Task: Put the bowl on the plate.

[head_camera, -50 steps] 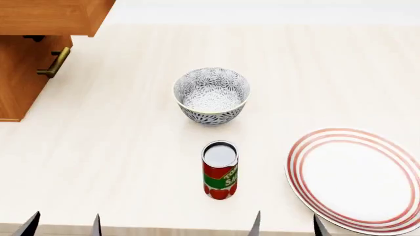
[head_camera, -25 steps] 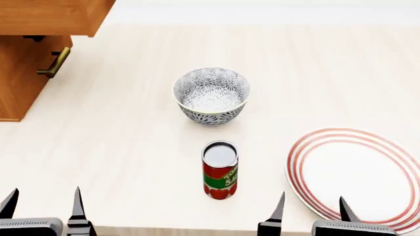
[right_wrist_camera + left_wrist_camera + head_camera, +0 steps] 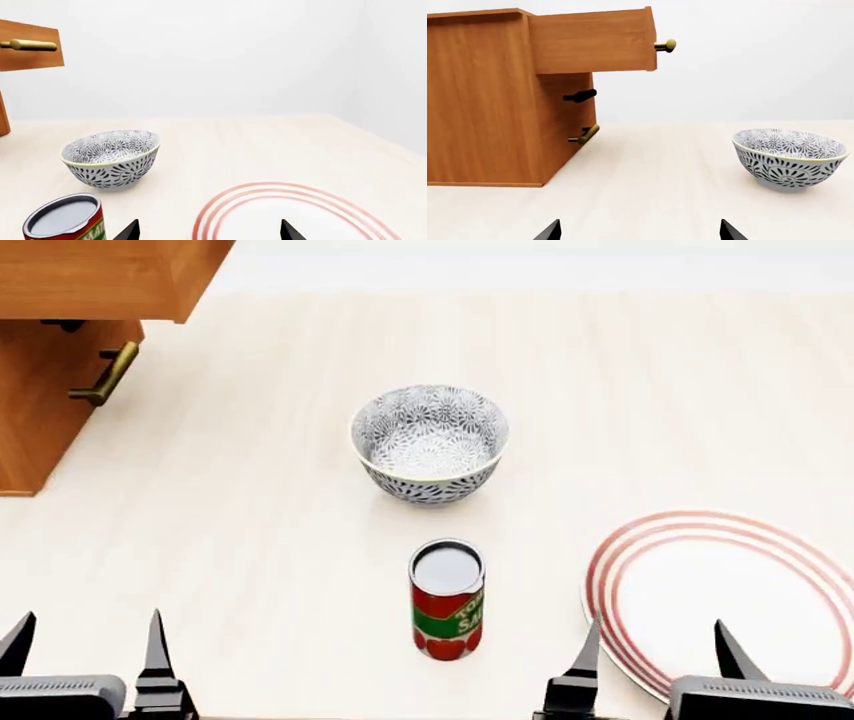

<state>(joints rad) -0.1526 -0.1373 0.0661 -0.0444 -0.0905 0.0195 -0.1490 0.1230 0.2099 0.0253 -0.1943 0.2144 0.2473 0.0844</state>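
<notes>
At the bottom edge of the head view two grippers are seen, both empty. The left gripper [image 3: 87, 645] is placed at the lower left of the frame with its two dark fingers held apart, and the right gripper [image 3: 657, 650] at the lower right, likewise spread wide. One finger of the right gripper appears to hang over the near rim of the plate [image 3: 747, 590], though contact cannot be judged from this angle.

The plate, white with red rings, lies flat on the pale tabletop [image 3: 267, 530] at the lower right of the frame and is cut off by the right edge. A red can [image 3: 446, 600] is stood upright just left of it, at lower centre, apart from the plate.

Beyond the can, at the centre of the frame, the bowl [image 3: 430, 443] is set upright on the tabletop, well apart from the plate and clear of the can. Its grey floral pattern is shown inside and out.

Farthest back, at the upper left, a wooden cabinet [image 3: 54, 360] is seen with a brass handle [image 3: 104, 375] and an upper drawer pulled out.
</notes>
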